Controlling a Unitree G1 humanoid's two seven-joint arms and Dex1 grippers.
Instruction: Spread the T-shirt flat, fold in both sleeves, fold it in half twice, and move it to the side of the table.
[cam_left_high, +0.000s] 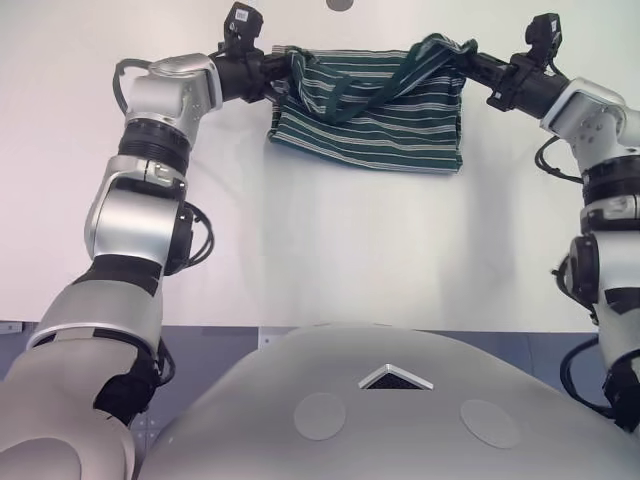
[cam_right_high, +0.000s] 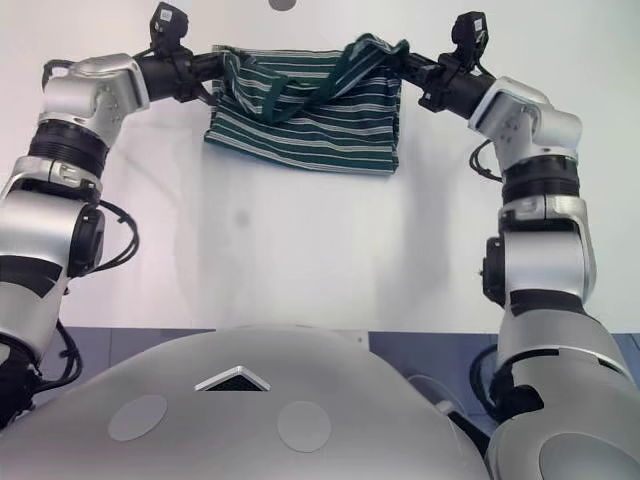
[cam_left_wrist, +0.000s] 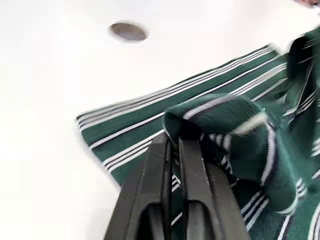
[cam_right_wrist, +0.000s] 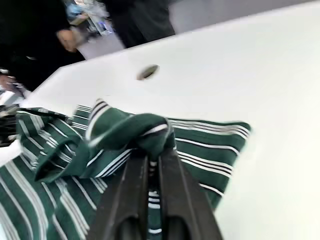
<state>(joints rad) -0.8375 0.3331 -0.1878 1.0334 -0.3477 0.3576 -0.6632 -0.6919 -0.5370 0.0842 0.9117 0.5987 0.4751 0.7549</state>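
No legible txt, nos., labels or signs anywhere. T-shirt (cam_left_high: 370, 130) has stripes only, no print; surface (cam_left_high: 320, 250) is unmarked.

A white table (cam_left_high: 330, 250) with a round grey grommet (cam_left_wrist: 129, 31) near its far edge stands on grey floor (cam_right_wrist: 225, 12).
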